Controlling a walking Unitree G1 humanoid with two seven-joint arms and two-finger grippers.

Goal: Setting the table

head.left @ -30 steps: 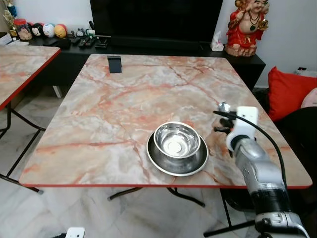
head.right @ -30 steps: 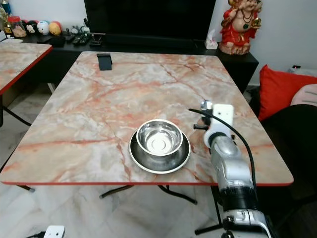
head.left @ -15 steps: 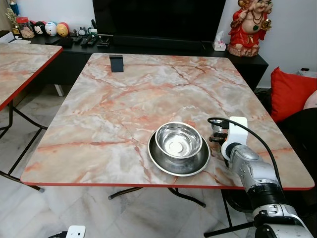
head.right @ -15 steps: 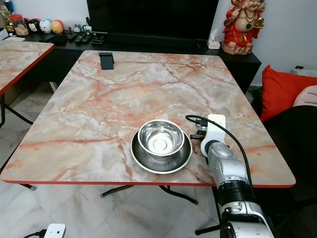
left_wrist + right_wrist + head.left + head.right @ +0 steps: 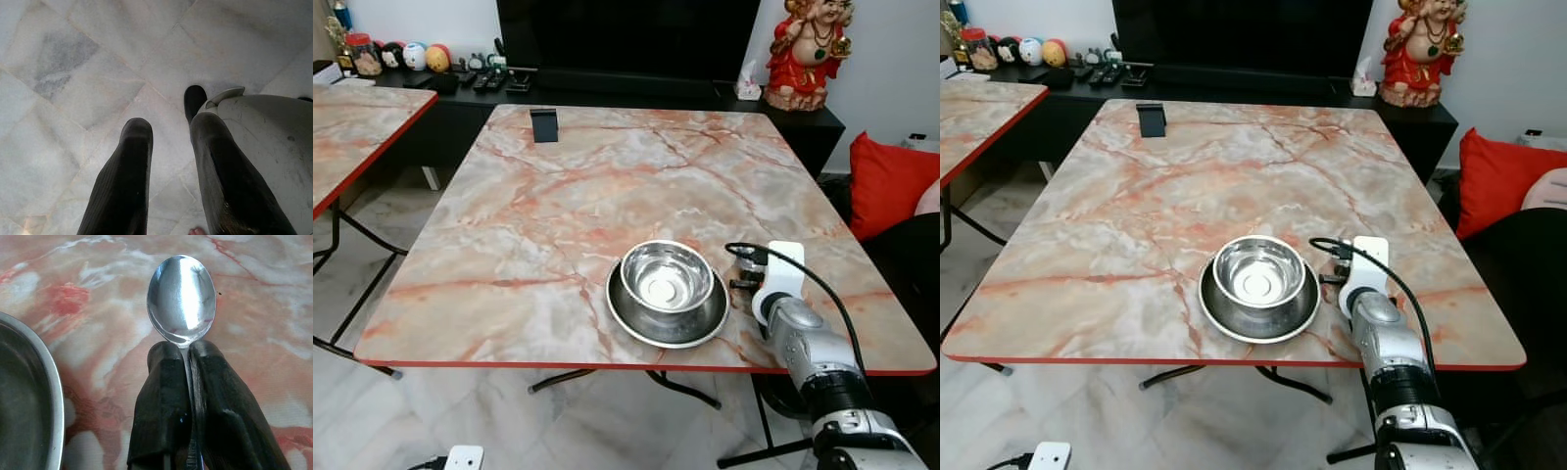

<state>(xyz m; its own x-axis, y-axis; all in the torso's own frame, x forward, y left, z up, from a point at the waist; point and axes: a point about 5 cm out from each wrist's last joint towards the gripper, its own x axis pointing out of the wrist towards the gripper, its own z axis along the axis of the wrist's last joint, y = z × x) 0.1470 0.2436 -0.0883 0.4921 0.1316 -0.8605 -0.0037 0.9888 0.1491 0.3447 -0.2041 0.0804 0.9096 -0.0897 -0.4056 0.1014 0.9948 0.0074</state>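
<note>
Your right gripper (image 5: 188, 357) pinches a shiny metal spoon (image 5: 182, 296) just above the pink marble worktop (image 5: 558, 196). The round steel bowl (image 5: 664, 277) sits just beside it, toward your left.

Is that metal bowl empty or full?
Empty: the bowl shows only its bare shiny bottom, and it sits on a plate.
</note>
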